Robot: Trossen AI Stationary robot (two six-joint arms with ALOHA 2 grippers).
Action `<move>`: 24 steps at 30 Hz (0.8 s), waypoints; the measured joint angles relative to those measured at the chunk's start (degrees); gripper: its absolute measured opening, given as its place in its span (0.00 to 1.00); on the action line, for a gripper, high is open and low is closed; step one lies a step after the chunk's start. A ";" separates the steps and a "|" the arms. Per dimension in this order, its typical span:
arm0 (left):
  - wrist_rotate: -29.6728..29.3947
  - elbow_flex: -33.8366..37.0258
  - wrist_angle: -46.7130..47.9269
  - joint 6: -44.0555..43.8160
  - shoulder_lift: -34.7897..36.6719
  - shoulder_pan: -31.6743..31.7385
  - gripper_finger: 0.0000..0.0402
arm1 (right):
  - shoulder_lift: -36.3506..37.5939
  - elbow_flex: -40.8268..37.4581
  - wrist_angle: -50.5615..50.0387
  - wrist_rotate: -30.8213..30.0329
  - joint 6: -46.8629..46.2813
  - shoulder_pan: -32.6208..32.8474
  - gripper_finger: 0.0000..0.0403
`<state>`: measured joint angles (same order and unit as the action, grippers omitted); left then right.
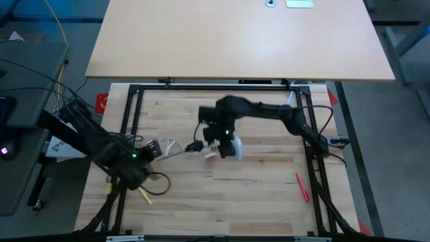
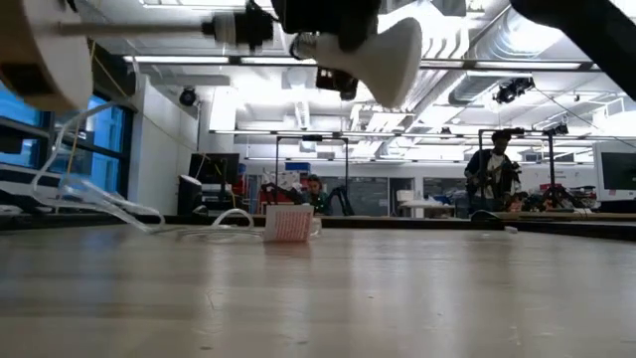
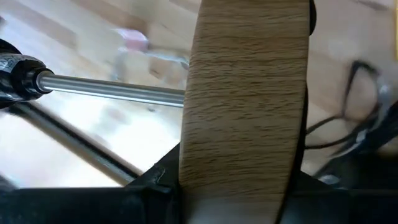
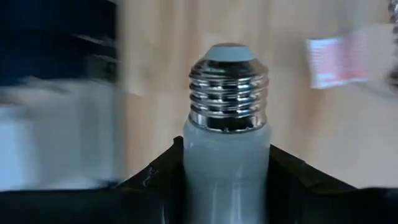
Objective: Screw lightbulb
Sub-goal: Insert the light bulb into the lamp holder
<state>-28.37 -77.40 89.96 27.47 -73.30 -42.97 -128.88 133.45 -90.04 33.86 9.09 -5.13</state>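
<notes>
My left gripper (image 1: 149,152) is shut on a round wooden disc (image 3: 245,106) that carries a thin metal stem (image 3: 112,90) ending in a black socket (image 2: 243,28). The stem lies level and points toward the table's right. My right gripper (image 1: 224,142) is shut on the white lightbulb (image 2: 390,50). The bulb's silver screw base (image 4: 228,87) points toward the table's left at the socket and is close to it. I cannot tell whether the two touch. Both things are in the air above the table's middle. My left gripper pinches the wooden disc across its thickness, one finger on each flat face, at the rim (image 3: 239,180). The disc stands on edge, lifted clear, with the stem sticking out level. My right gripper pinches the lightbulb's narrow white neck (image 4: 227,162) between its two fingers, just behind the screw base. The fingers lie across the bulb. The bulb is level and lifted clear, with its globe (image 1: 235,149) toward the table's right.
A small red-and-white box (image 2: 290,223) sits on the wooden table below the bulb, with a clear cable (image 2: 109,209) trailing beside it. A red pen (image 1: 302,187) lies at the right and a yellow object (image 1: 146,195) near the left arm. A black frame (image 1: 134,107) borders the table.
</notes>
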 joint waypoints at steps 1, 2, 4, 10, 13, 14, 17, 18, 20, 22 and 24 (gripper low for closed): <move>-1.43 0.55 -0.11 1.80 1.66 -0.35 0.27 | 0.03 0.00 0.01 4.31 -0.49 -0.99 0.38; -2.52 1.33 -0.12 3.62 3.43 -0.49 0.27 | 0.06 0.00 0.07 7.82 -1.20 -1.82 0.38; -3.53 3.66 0.14 7.88 6.97 -0.48 0.27 | 0.22 0.02 0.00 14.07 -1.63 -2.89 0.38; -0.59 9.13 0.12 15.15 11.42 0.23 0.27 | 0.26 0.07 0.02 28.17 -1.74 -3.90 0.38; -4.65 10.99 -0.33 21.66 10.23 0.48 0.27 | 0.26 0.09 0.02 28.27 -1.44 -3.52 0.38; -6.00 11.37 -0.74 22.06 9.51 0.97 0.27 | 0.26 0.09 0.04 28.24 -1.30 -3.48 0.38; -6.43 12.08 -1.49 22.28 6.67 3.30 0.27 | 0.26 -0.04 0.03 28.19 -1.42 -3.27 0.38; -6.28 12.08 -1.58 22.33 5.80 4.08 0.27 | 0.27 -0.10 -0.02 27.98 -1.56 -3.20 0.38; -6.63 12.05 -2.60 22.51 4.49 5.32 0.27 | 0.24 -0.15 0.02 27.63 -1.60 -3.17 0.38; -7.26 12.04 -3.76 24.16 3.38 6.41 0.27 | 0.24 -0.15 0.02 27.61 -1.35 -3.19 0.38; -8.67 11.88 -4.09 25.03 3.06 6.92 0.27 | 0.24 -0.15 0.01 27.63 -0.14 -3.12 0.38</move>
<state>-37.04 -65.52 85.86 52.51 -70.24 -36.05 -128.64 133.29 -90.03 61.49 8.95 -8.25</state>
